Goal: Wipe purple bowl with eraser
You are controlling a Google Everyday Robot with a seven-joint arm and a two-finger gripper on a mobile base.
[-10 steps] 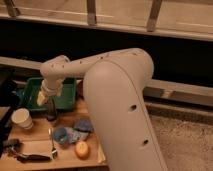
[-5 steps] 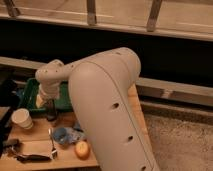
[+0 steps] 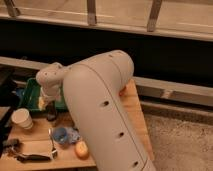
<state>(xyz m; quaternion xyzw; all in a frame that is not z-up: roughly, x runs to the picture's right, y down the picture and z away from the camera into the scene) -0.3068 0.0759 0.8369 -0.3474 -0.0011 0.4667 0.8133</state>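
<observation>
Table (image 3: 131,117), wooden, inspected from left edge to right.

1. White cup (image 3: 22,119): upright, near the left edge, in front of the green tray.
2. Eraser (image 3: 30,157): dark, elongated, lying flat at the front left corner, well apart from the gripper. Nothing touches it.
3. Green tray (image 3: 27,92): at the rear left corner. A yellow item (image 3: 41,103) lies at the left part of its front edge; kind not discernible.
4. Gripper (image 3: 51,114): points down at the middle of the tray's front edge, just beside the yellow item and just behind the blue cup. Fingers stand wide apart; nothing is seen held between them.
5. Thin pale utensil (image 3: 52,145): near the front edge, between the eraser and the blue cup.
6. Blue cup (image 3: 61,135): small, upright, near the front edge. Blue pads (image 3: 73,134) touch it on the right.
7. Round orange object (image 3: 81,149): at the front edge, just right of the blue cup.
8. Arm (image 3: 107,115): large, white, covering the middle of the table from the front edge to the rear.
9. Purple bowl: cannot be made out in this view.
</observation>
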